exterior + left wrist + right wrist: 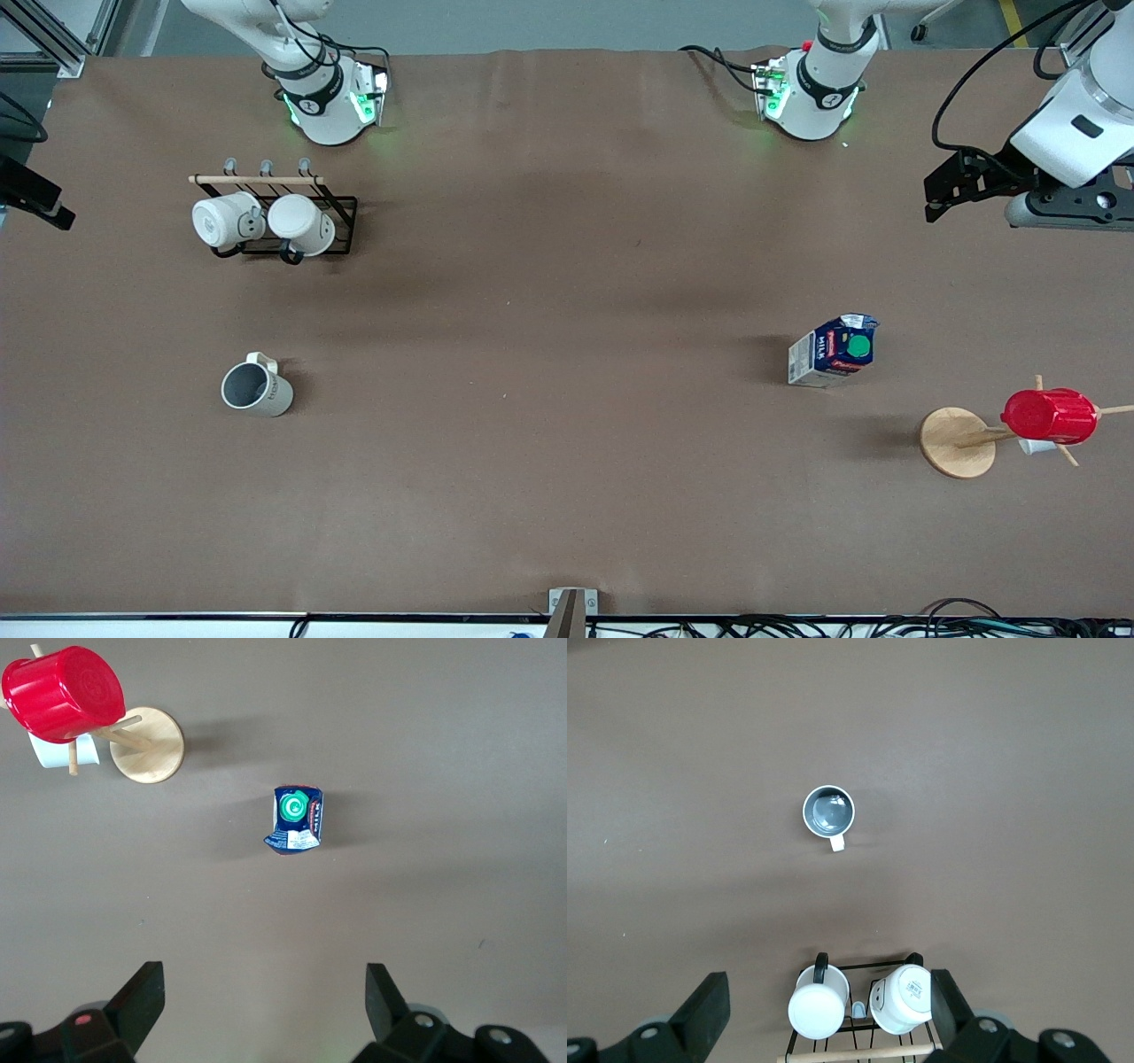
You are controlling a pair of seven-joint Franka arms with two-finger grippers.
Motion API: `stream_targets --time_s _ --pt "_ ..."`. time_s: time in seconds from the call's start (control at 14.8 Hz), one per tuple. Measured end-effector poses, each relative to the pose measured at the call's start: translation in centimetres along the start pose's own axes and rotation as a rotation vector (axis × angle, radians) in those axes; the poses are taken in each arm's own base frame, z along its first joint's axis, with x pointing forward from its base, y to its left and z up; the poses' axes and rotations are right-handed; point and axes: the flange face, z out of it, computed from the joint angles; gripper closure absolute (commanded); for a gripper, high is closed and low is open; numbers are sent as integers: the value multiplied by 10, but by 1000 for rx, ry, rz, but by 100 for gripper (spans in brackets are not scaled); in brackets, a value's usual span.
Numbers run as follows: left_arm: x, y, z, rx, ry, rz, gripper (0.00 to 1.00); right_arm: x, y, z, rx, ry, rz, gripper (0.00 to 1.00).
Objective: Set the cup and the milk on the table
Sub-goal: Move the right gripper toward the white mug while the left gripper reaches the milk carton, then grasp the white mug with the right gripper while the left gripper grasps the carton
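Nearest the camera stood a wooden peg stand (955,441) carrying a red cup (1051,416). Milk (833,351) stood upright on surface (549,372) near it; cup (256,387) upright toward right arm's end. Left claw (263,997) spread, empty, over milk; right claw (830,1005) spread above upright cup.

Matte brown table (567,496), paper-like, faintly creased. Glazed cream ceramic cup (257,387), smooth grey inside. Printed cardboard milk (833,352) carton, glossy green plastic cap. Shiny ribbed red plastic cup (1050,416) on pale smooth wooden stand (957,442). Black wire rack (332,232), wooden rod, glossy white mugs (261,223).
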Motion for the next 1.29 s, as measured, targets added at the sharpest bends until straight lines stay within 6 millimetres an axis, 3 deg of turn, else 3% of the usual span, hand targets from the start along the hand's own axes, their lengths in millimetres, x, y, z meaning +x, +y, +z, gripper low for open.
stream_targets --time_s 0.47,0.68,0.81,1.02,1.29 --pt "2 -6 1 -1 -1 -10 0 0 0 1 0 -7 -6 0" --pt "18 -7 6 -8 2 -10 0 9 -2 26 -2 -54 -10 0" --pt "35 -9 22 -16 -2 -10 0 29 0 66 -6 -79 -5 0" --pt "67 -10 66 -29 -1 -10 0 63 8 151 -14 -101 10 0" --pt "95 -10 132 -45 -46 -8 0 79 7 264 -20 -46 -1 0"
